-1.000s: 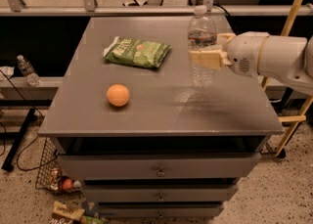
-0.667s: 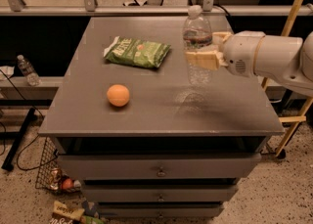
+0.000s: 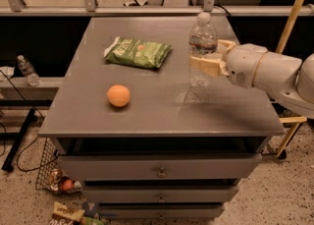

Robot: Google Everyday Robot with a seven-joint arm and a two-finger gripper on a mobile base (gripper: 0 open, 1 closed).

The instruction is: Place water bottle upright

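Bottle (image 3: pixel 202 36) was observed upright near the right edge of the tabletop (image 3: pixel 157 116), between the two right corners and somewhat closer to the front one. Its white cap (image 3: pixel 203 18) was uppermost. Whether the base rested on the surface or hung just above it could not be determined.

Gripper (image 3: pixel 206 57) was located at the bottle's mid-height, carried in from beyond the right edge on a white arm (image 3: pixel 265 69). Tan fingers (image 3: pixel 204 65) were closed around the bottle's body, one seen across the front, the other partly hidden behind it.

Ball (image 3: pixel 118 95) was recorded left of centre, nearer the front edge, well apart from the bottle. Green bag (image 3: pixel 138 52) was lying flat toward the back left corner, apart from the ball.

A small bottle (image 3: pixel 27 70) was noted beyond the left edge, lower than the tabletop. Drawers (image 3: pixel 159 170) were noted below the front edge.
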